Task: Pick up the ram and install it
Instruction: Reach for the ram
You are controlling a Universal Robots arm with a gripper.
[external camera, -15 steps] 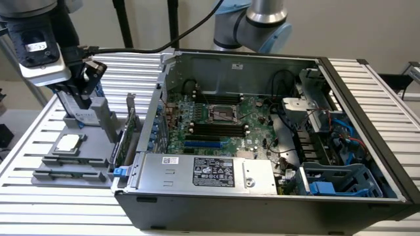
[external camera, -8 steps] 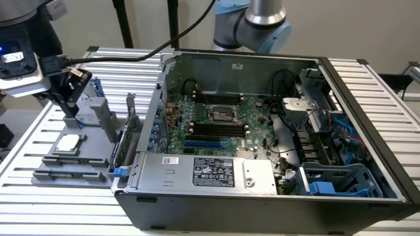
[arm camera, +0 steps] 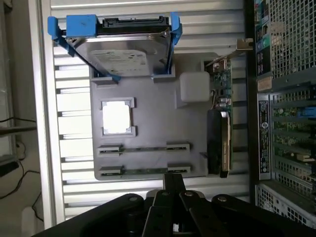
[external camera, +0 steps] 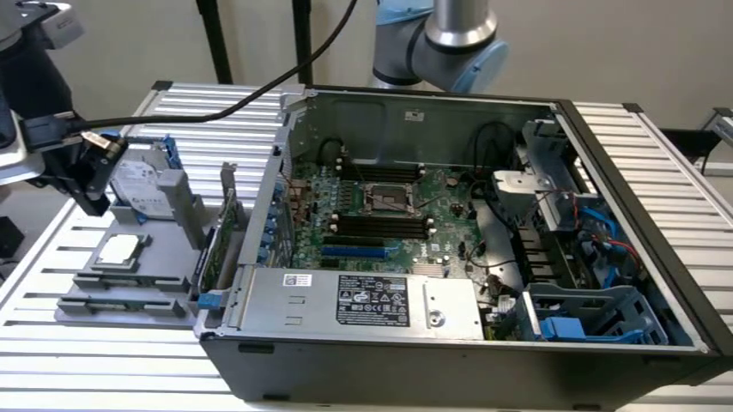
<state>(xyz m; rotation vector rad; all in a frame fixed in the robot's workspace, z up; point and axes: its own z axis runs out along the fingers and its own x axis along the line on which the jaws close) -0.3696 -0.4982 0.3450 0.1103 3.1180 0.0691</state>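
- Long, thin green circuit-board ram point(arm camera: 143, 171) stood on edge between two grey clips of a flat grey plastic tray point(arm camera: 148, 89). The tray lay on the slatted metal table point(arm camera: 74, 197) beside the open black computer case point(external camera: 458, 378). Ram not yet lifted.
- The same tray carried a silver hard drive with blue rails point(arm camera: 123, 54) and a square silver processor chip point(arm camera: 117, 117), both apart from the ram.
- Handling, as judged: light, stiff, brittle, with fragile chips and contact edge. Best pinched across the flat faces near mid-length at the upper edge and drawn straight out of the clips.
- Black tool point(arm camera: 174, 180) had its fingers pressed together and held nothing. Tips were well above the tray, clear of the ram's row; nothing was touched.
- Arm pose: in the exterior view the tool pointed down over the tray at that view's left, outside the case.
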